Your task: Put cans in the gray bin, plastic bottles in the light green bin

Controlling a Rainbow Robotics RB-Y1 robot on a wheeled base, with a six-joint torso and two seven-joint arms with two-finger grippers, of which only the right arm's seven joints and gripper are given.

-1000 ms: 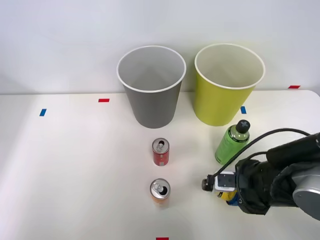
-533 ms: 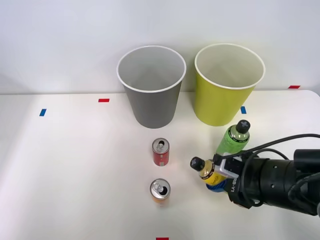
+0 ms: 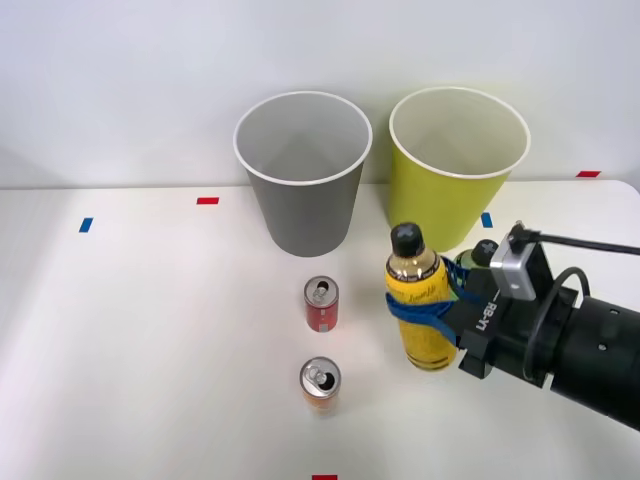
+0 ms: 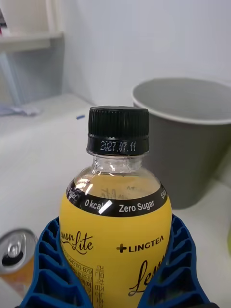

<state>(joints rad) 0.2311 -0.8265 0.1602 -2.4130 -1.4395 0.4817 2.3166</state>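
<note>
Jaws of the right gripper [image 3: 420, 312] are closed around the middle of the yellow bottle [image 3: 420, 318], with one blue ribbed finger [image 4: 48, 269] on each side of its body. This bottle is upright, with its black cap on top, and the front view does not let me say whether its base touches the white tabletop [image 3: 150, 350] or is a little above it. From the wrist camera the label reads "Zero Sugar" and "LINGTEA".

Taking the yellow bottle as the centre of a clock in the front view, the green bottle [image 3: 470, 262] is at about 2 o'clock, just behind it, and mostly hidden by the arm, so that I see little more than its black cap and shoulder. The light green bin [image 3: 450, 190] stands at about 1 o'clock, farther back. The gray bin [image 3: 303, 180] stands at about 11 o'clock, just beside the light green bin. The red can [image 3: 321, 304] is at about 9 o'clock, near the bottle but apart from it, and the orange can [image 3: 320, 382] is at about 8 o'clock, closer to the robot. Both cans are upright. In the wrist view the orange can [image 4: 17, 260] is seen low beside the bottle, and the gray bin [image 4: 192, 139] is behind it.
</note>
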